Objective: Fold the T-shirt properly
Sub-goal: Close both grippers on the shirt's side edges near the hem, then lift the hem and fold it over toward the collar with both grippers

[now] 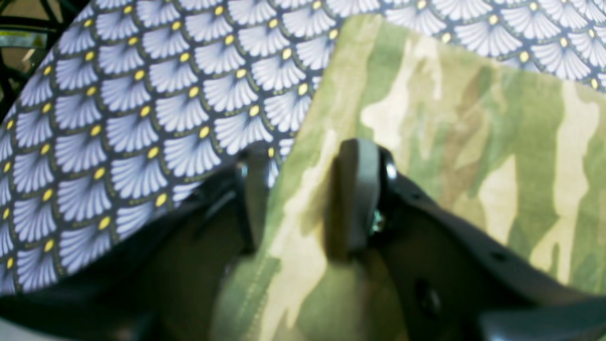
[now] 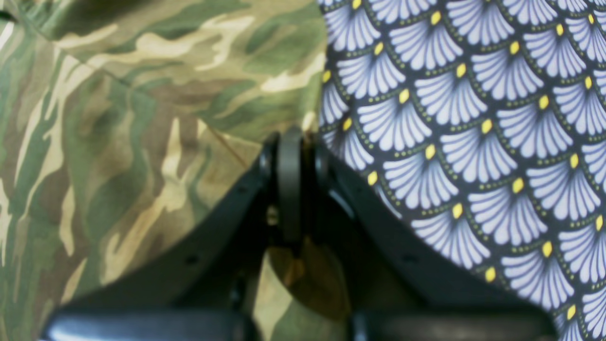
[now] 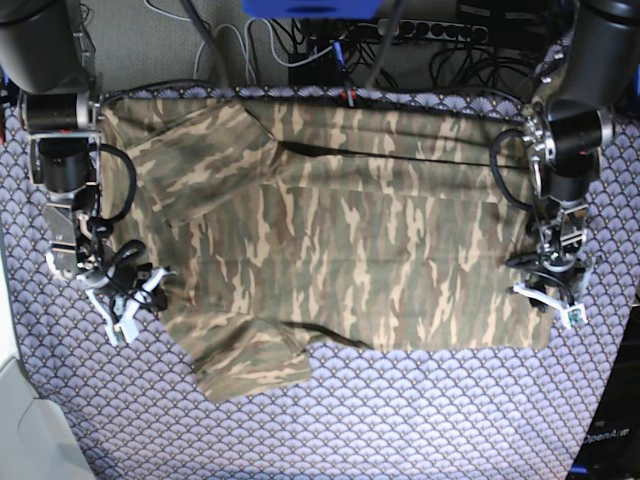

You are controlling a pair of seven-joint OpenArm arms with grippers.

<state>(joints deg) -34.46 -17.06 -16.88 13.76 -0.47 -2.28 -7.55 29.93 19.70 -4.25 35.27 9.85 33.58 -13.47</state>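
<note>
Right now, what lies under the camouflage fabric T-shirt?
The purple scale-patterned tablecloth shows on the left, right and near sides of the olive, tan and brown camouflage T-shirt, which lies spread on it. Whatever sits beneath the shirt's middle is covered and cannot be seen.

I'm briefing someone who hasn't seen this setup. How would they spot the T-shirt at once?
Start with the purple scale-patterned tablecloth that covers the whole table. Spread flat across its middle lies the T-shirt, reaching from one robot arm to the other. It is the only cloth streaked in olive, tan and brown camouflage, with a short sleeve sticking out toward the near edge.
</note>
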